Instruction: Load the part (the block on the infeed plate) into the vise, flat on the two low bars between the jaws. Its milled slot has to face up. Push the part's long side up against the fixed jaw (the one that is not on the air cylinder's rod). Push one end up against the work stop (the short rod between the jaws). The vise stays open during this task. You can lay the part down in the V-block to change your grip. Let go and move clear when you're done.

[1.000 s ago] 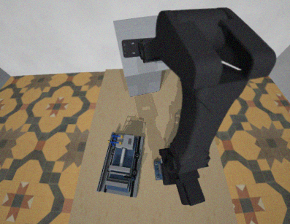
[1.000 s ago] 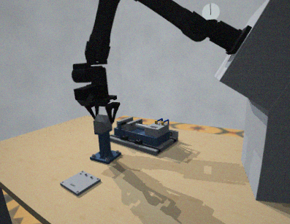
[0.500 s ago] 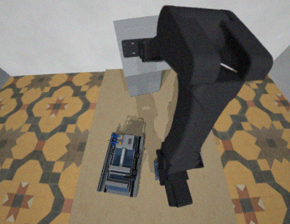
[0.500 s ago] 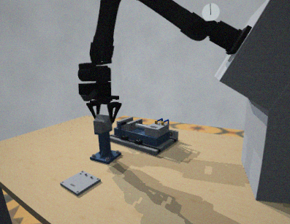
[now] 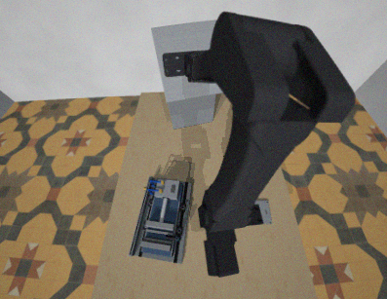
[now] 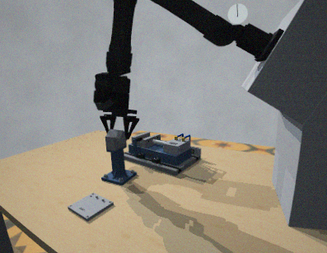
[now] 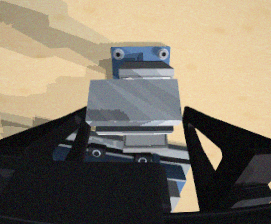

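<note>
The part (image 6: 114,139), a grey block, lies in the V-block on top of its blue stand (image 6: 118,168). In the wrist view the part (image 7: 134,102) shows a plain grey face, and I cannot see its slot. My gripper (image 6: 119,128) hangs straight down over the part, open, with a finger on each side of the block's top; in the wrist view the gripper (image 7: 135,140) has gaps between its fingers and the part. The blue vise (image 6: 161,149) stands open behind the stand and also shows in the overhead view (image 5: 161,218). The infeed plate (image 6: 91,206) lies bare.
The large grey pedestal (image 6: 299,127) that carries the arm stands at the right of the table. In the overhead view the arm (image 5: 256,126) hides the V-block and most of the infeed plate (image 5: 264,211). The table edge runs close to the plate.
</note>
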You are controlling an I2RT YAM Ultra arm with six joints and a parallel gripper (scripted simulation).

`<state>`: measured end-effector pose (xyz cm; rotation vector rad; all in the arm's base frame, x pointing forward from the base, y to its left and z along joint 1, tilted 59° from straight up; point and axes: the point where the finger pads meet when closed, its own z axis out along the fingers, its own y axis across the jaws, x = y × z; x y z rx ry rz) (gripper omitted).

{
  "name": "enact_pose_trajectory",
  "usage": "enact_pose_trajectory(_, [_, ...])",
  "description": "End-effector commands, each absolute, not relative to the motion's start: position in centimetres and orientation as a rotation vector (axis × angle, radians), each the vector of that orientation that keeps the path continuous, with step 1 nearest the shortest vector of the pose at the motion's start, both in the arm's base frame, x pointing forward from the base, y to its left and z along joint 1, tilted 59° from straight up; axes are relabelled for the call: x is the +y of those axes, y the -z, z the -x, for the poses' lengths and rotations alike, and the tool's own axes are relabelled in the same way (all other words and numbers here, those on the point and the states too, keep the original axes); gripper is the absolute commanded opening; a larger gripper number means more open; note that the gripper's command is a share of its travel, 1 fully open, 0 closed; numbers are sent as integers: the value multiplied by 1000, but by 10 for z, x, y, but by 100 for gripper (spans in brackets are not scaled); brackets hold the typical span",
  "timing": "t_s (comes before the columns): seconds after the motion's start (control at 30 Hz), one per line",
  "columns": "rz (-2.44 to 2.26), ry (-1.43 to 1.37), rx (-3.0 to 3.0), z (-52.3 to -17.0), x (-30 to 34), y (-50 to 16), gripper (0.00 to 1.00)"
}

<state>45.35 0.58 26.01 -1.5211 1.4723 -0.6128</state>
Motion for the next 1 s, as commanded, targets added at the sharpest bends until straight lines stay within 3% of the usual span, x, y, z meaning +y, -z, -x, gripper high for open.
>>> enact_pose_trajectory(0.0, [1545,553,1435,-451,10,-251,81])
enact_pose_trajectory(0.97, [1549,349,1216,-454,8,-264,81])
